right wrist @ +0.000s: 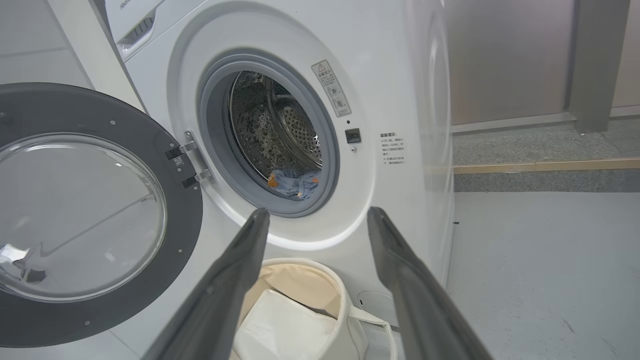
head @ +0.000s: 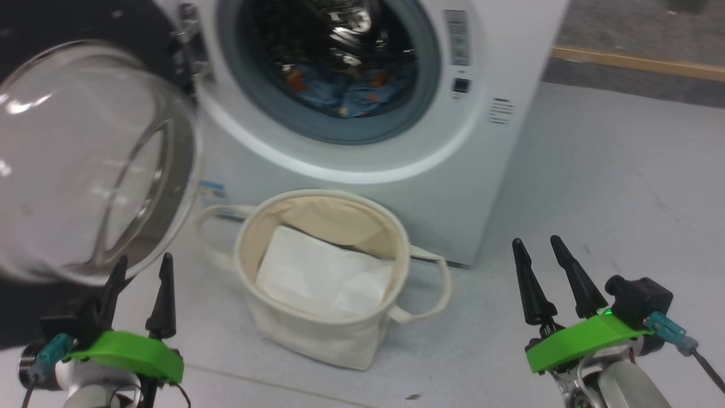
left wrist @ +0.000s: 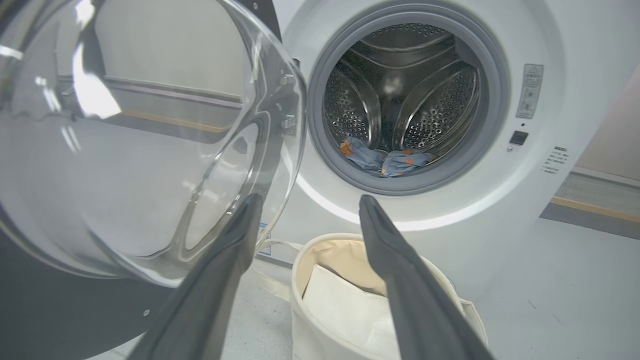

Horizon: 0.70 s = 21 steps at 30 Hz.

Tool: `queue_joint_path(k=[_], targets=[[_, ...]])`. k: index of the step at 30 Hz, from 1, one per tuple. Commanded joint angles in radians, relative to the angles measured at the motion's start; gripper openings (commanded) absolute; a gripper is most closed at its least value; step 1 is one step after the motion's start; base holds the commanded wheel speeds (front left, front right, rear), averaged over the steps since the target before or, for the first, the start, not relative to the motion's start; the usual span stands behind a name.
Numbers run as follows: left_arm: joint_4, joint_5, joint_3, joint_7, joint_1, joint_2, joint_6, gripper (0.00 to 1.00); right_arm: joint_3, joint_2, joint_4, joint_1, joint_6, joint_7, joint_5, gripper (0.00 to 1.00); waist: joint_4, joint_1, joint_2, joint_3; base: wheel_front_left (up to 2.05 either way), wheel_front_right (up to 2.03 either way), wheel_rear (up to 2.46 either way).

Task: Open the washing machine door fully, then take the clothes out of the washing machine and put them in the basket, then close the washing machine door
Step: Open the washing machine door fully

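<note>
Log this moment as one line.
washing machine door: open | clothes: in drum | basket: holds white sheet | left gripper: jaws open, empty | right gripper: jaws open, empty

Left arm: our left jaws sit low at the left of the head view, parted wide. The left fingers (head: 164, 294) point up, the outer one leaning inward and the inner one near upright. They rise from the left green mount (head: 133, 354) on the pale left wrist (head: 93, 388), with a teal plug (head: 51, 351) at its side. In the left wrist view those fingers (left wrist: 220, 280) splay apart.

Right arm: our right jaws sit low right, equally wide. The right fingers (head: 529, 283) run parallel and lean inward, above the right green mount (head: 578, 337) and the black camera block (head: 640, 300). In the right wrist view these fingers (right wrist: 235, 280) spread too.
</note>
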Motion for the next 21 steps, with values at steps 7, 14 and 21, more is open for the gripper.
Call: queue_joint_path(k=[7,14,21], targets=[[-0.123,-0.066,0.058,0.021,0.004,0.063,-0.038,1.00,0.016,0.003,-0.040,-0.030,0.001,-0.012,-0.012,1.00,-0.184,0.0000,0.0000,0.006,0.00,0.00,0.00],[-0.144,-0.138,0.098,0.054,0.022,0.059,-0.038,1.00,0.015,-0.002,-0.038,-0.029,0.001,-0.012,-0.012,1.00,-0.241,0.0000,0.0000,-0.006,0.00,0.00,0.00],[-0.144,-0.184,0.106,0.077,0.036,0.060,-0.051,1.00,0.014,-0.007,-0.034,-0.026,0.001,-0.012,-0.013,1.00,-0.261,0.0000,0.0000,-0.026,0.00,0.00,0.00]])
